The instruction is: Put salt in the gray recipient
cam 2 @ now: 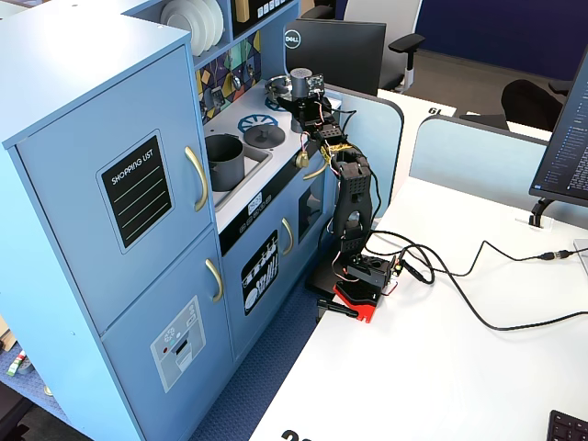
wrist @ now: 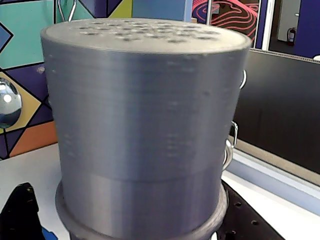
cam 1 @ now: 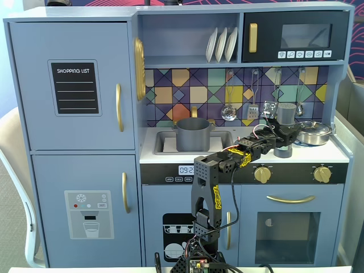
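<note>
The black two-finger gripper (cam 1: 282,133) is open around the upright tall dark-gray cylindrical salt shaker (cam 1: 286,115), right of the toy kitchen's white sink (cam 1: 165,142). The matte gray cylindrical pot (cam 1: 194,134) stands in that sink, well apart from the shaker.

Office w/ desks, monitor (cam 2: 333,50), chairs; toy kitchen (cam 2: 138,211) set up.
</note>
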